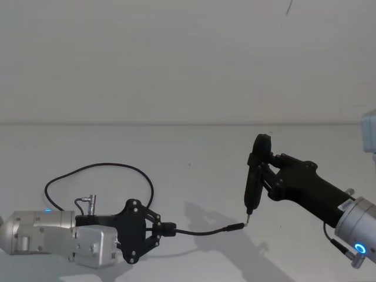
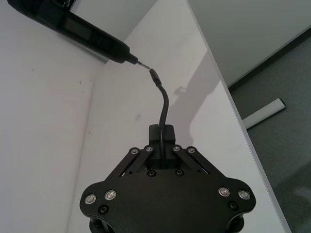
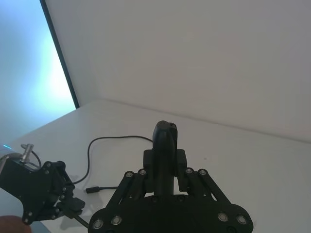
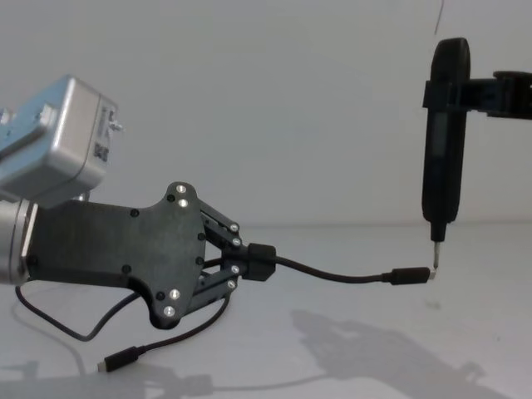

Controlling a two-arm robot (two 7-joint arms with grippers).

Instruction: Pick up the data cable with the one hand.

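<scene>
Two grippers: left gripper [image 1: 164, 229] clamping data cable [image 1: 202, 231], right gripper [image 1: 258, 176] gripping black tool [image 1: 254, 176].

A robot test bench in a lab, by the look of it: a plain white table [image 1: 194, 147] set against a bare white wall [image 1: 176, 59], grey floor [image 2: 286, 145] below the table's edge, nothing homely beyond the left gripper [image 1: 154, 230].

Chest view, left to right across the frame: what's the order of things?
Left gripper shut on the data cable → cable's held plug end → metal tip of the upright black tool held by the right gripper. The cable's free plug lies low on the table, under the left gripper.
</scene>
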